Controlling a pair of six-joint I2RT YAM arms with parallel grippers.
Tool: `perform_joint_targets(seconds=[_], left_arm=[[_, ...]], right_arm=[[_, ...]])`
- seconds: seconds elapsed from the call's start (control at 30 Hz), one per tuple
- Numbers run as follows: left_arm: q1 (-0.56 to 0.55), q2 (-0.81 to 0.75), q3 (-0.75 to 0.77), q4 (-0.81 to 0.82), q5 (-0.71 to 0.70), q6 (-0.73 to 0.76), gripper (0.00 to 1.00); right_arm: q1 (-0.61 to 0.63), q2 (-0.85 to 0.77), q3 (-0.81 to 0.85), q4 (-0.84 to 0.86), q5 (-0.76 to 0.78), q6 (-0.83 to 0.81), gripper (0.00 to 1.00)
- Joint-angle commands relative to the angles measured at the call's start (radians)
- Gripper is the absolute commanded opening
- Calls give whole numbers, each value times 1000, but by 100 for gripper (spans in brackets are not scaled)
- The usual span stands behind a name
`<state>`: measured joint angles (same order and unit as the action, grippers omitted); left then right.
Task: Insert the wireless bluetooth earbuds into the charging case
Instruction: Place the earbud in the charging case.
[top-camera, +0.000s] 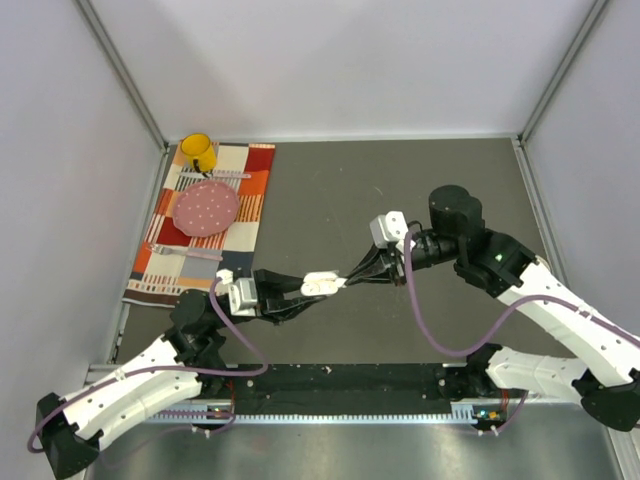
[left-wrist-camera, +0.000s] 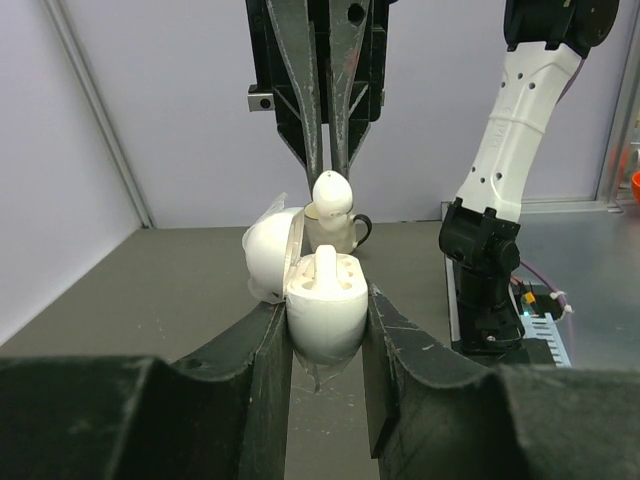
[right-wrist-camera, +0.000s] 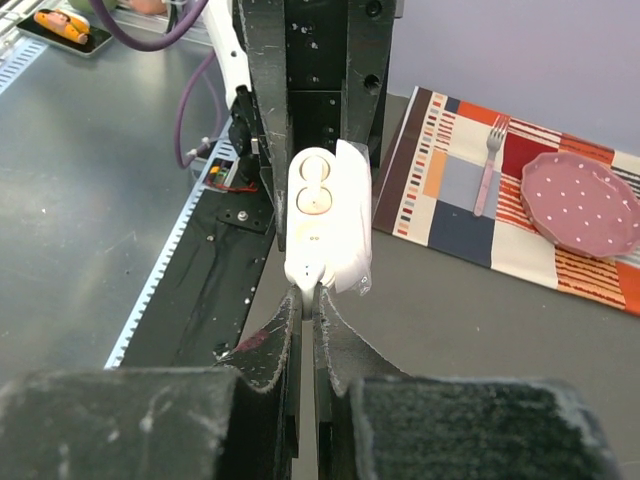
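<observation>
— State of the left claw (top-camera: 303, 290)?
— Clamped on the open charging case (left-wrist-camera: 325, 315), held above the tabletop (top-camera: 400, 200); one earbud (left-wrist-camera: 328, 268) seated inside.
— And the right claw (top-camera: 347, 282)?
— Pinched on a second earbud (left-wrist-camera: 331, 192), just above the case.

Pale lilac walls (top-camera: 350, 60) stood around me, joined by metal rails (top-camera: 122, 75); my dark grey tabletop (top-camera: 330, 190) lay evenly lit, with a brushed-metal near edge (top-camera: 350, 452).

No readable text, label, brand, number or sign appears anywhere: none on the case (left-wrist-camera: 325, 305), the arms, the placemat (top-camera: 205, 225) or the walls.
</observation>
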<state>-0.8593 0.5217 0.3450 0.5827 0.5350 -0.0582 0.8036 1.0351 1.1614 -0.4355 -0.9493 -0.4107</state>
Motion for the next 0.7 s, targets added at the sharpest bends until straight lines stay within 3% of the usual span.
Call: perform_joint_targets(seconds=[0.0, 0.67], left_arm=[[-3, 8, 42, 59, 14, -12, 0], [-3, 24, 49, 29, 5, -8, 0]], right_arm=[[20, 9, 55, 1, 6, -48, 0], [92, 46, 72, -3, 93, -68, 0]])
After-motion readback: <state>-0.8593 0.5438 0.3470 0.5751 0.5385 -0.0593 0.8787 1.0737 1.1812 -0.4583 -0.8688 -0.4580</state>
